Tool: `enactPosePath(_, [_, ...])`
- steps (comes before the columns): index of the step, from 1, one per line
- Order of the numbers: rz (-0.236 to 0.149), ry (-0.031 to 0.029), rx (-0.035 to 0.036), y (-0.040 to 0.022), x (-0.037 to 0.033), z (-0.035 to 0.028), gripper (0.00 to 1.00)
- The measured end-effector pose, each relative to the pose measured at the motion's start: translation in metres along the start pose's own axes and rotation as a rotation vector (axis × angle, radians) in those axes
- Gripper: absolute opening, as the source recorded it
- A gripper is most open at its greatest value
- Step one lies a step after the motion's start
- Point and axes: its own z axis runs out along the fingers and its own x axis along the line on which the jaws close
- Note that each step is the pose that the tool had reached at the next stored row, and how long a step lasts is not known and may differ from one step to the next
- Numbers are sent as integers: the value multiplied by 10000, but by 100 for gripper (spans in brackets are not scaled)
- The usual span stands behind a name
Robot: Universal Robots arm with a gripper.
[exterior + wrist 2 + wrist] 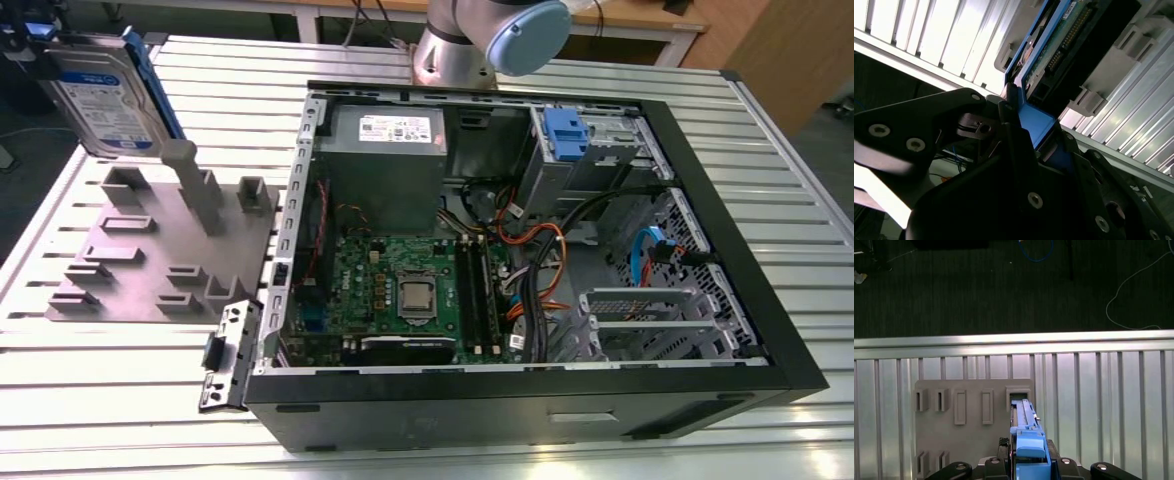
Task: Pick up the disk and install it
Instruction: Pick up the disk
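We are seeing the flat rectangular silver metal hard drive, blue-and-white labelled and framed in blue plastic, standing upright on edge over the grey fixture plate at the table's far corner, exterior view's left.

we see a surface of ribbed, silvery metal slats, bright with reflected light. beyond its far edge in the exterior view stands a wooden desk, with a wooden panel towards the exterior view's right. in the first wrist view the floor is dark carpet, with a white cable and a blue cable lying loose on it.
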Motion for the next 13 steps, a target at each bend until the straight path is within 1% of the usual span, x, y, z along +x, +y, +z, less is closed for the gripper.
enactPosePath(13, [0, 1, -2, 0, -1, -41, 37])
